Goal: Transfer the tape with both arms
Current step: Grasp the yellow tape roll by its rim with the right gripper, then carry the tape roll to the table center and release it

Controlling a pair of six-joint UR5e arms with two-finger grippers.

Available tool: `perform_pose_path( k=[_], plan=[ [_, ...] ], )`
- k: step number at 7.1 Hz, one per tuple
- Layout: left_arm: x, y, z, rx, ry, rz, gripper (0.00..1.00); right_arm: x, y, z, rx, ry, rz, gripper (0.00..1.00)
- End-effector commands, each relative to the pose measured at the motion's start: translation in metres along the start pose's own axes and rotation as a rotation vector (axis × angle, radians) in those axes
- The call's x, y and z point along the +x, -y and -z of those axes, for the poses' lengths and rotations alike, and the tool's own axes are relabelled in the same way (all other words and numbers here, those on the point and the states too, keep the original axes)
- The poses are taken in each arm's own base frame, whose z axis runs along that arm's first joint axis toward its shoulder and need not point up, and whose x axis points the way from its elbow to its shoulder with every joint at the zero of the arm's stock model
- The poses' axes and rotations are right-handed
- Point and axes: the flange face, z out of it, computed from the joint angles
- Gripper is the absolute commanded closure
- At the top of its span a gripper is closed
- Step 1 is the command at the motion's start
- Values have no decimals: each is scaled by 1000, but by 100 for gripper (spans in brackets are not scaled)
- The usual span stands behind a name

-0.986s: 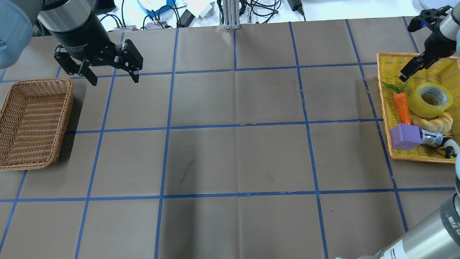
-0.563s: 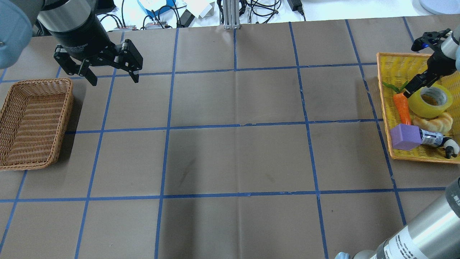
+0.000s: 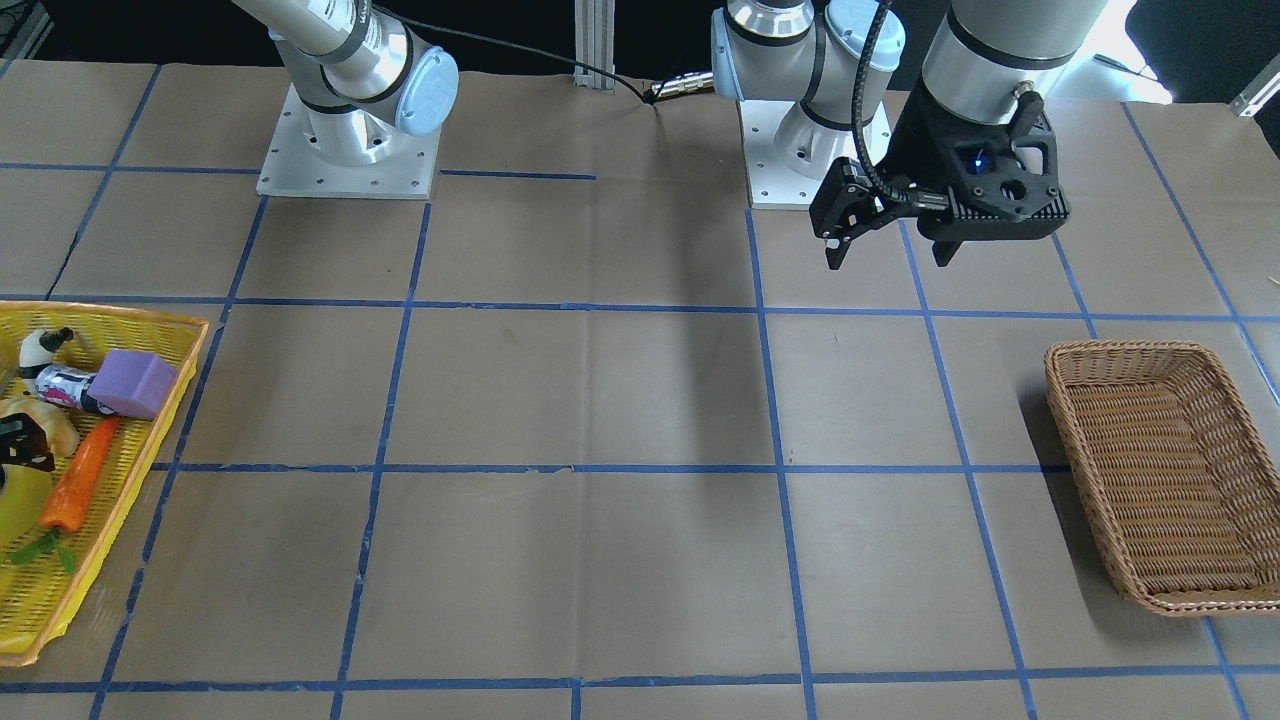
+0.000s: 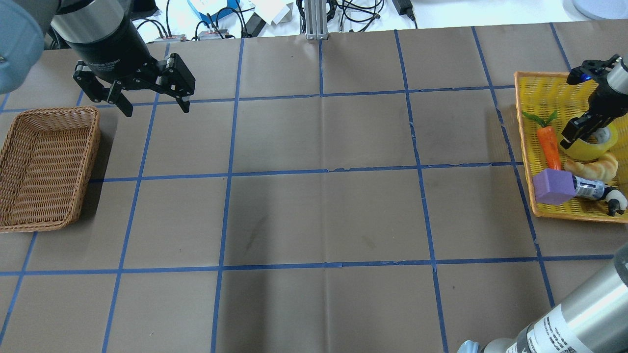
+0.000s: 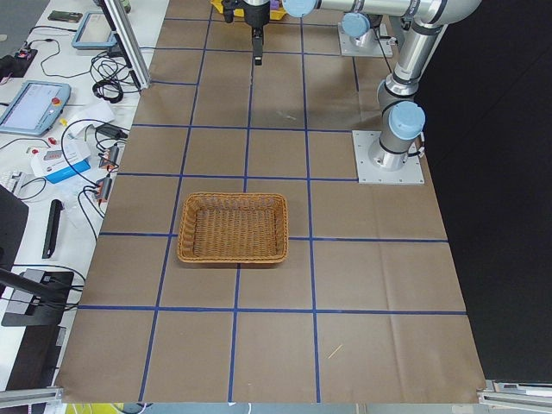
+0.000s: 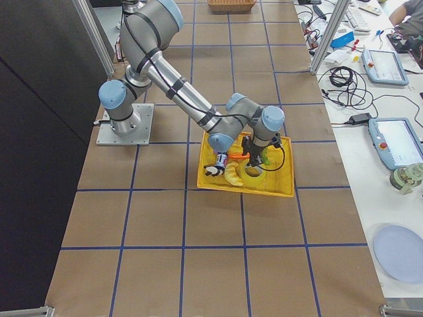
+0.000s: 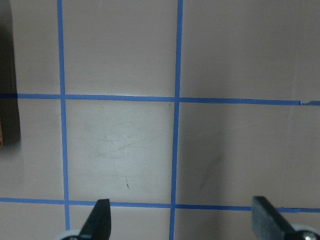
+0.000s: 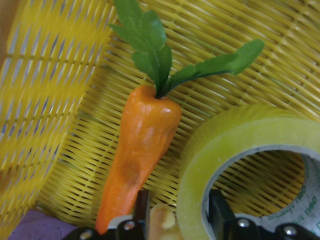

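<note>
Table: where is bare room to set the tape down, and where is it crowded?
The middle of the table, between the basket and the tray, is bare. The basket is empty too. The tray is crowded: tape, carrot, croissant and block lie close together, with the right end effector at the tape.

**Tape** (image 8: 220,145): wide roll, translucent yellow, white core. It lies with the hole facing up in the yellow basket (image 4: 539,81) at the robot's right end of the counter (image 4: 319,215), just beside a carrot (image 8: 142,145).

**Right arm** (image 6: 178,89): silver-grey with blue caps. Right gripper (image 8: 180,217) is down at the roll, one of its fingers (image 8: 217,210) inside the core and the other outside the wall. Whether they press the wall is not discernible.

**Left arm** (image 3: 985,50): left gripper (image 4: 157,111) hangs above bare counter, fingers spread wide.
</note>
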Motion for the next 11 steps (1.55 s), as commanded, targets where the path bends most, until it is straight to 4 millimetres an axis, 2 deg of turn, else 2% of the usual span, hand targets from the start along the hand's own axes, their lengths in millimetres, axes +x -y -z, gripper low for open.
perform_pose_path(
  k=[1,2,3,4,5,6,7,8,9,11],
  plan=[
    [0,0,0,0,-1,0,0,4,-5,3,-7,-8,-13,98],
    [0,0,0,0,-1,-1,0,8,-6,18,-12,-38,-30,98],
    [0,0,1,2,-1,-1,0,-9,-11,60,-3,-55,-86,98],
    [0,0,1,3,-1,-1,0,-59,-4,108,2,-50,-150,97],
    [-1,0,1,3,-1,0,0,-138,30,136,34,-58,-145,96],
    [-1,0,1,3,-1,0,0,-221,66,139,61,-30,-183,95],
    [-1,0,1,3,-1,0,0,-319,102,122,55,35,-256,94],
    [-1,0,1,3,-1,0,0,-419,121,91,22,116,-303,94],
    [-1,0,1,3,-1,0,0,-496,131,73,42,178,-386,94],
    [-1,1,1,5,-1,0,0,-626,144,27,111,199,-572,93]
  ],
)
